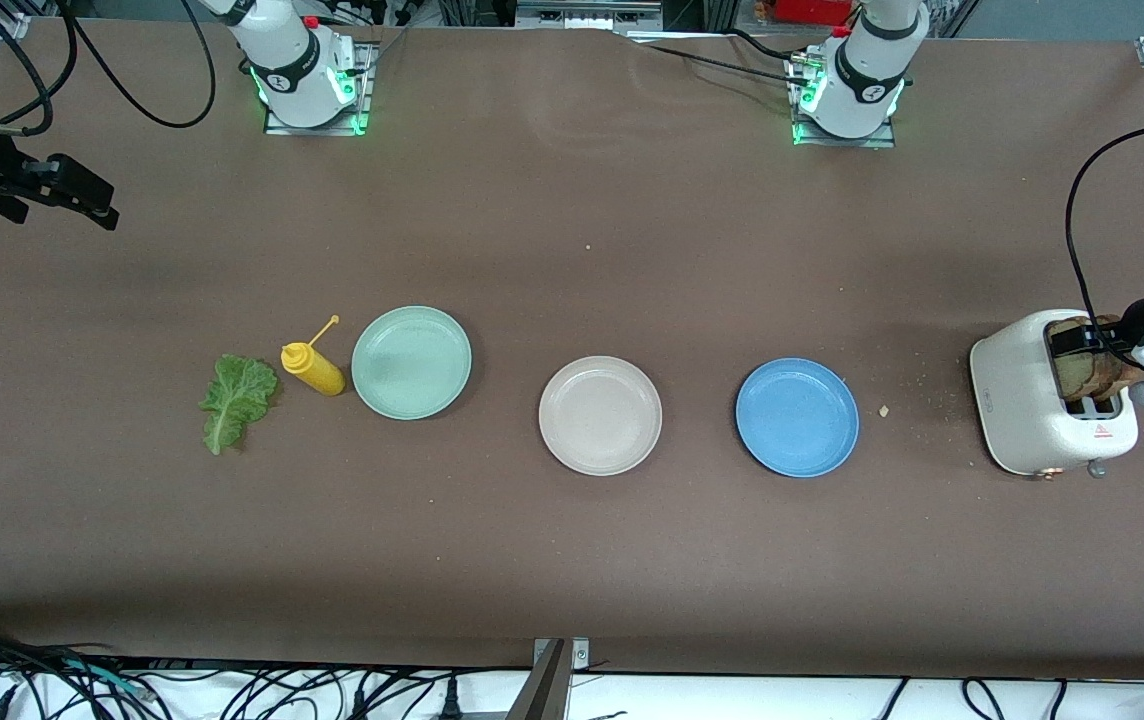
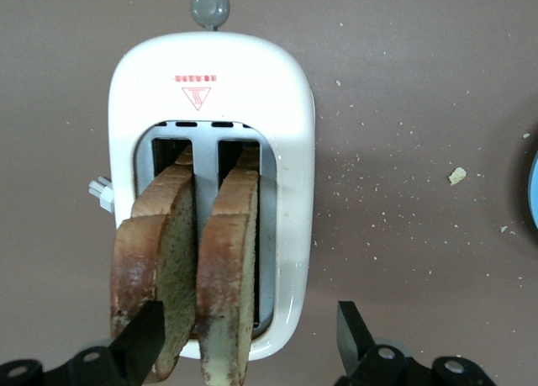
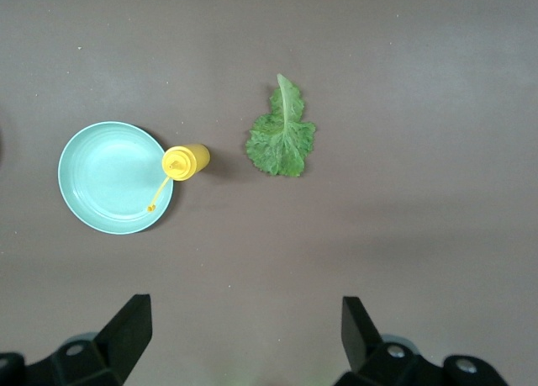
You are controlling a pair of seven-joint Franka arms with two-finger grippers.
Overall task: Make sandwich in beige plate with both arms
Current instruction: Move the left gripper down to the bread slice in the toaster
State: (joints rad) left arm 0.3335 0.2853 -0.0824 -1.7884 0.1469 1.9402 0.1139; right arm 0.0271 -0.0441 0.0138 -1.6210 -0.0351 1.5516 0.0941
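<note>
We see the left end effector (image 2: pixel 246 340) hanging over the white toaster (image 1: pixel 1022 400) at the left arm's end of the counter (image 1: pixel 572 560), its fingers (image 2: pixel 139 340) spread wide to either side of the two toast slices (image 2: pixel 189 268) that stand upright in the slots. One finger seems to sit against the crust of the outer slice, though from this angle we cannot be sure it touches. Neither slice is pinched. Crumbs (image 1: pixel 884 410) lie scattered on the counter between the toaster and the blue plate (image 1: pixel 797 417).

The right end effector (image 3: pixel 246 335) waits in the air over the right arm's end of the counter, its fingers spread and holding nothing. Its wrist view looks down on the lettuce leaf (image 3: pixel 282 138), the yellow squeeze bottle (image 3: pixel 185 161) and the mint-green plate (image 3: pixel 113 177).

The beige plate (image 1: pixel 600 415) lies in the middle of the counter, bare, between the mint-green plate and the blue plate; the three form a row. The yellow bottle stands just beside the mint-green plate, toward the right arm's end, its thin nozzle tilted up toward that plate. The lettuce leaf lies flat just beside the bottle, farther still toward that end. No part of the sandwich is on the beige plate yet.
</note>
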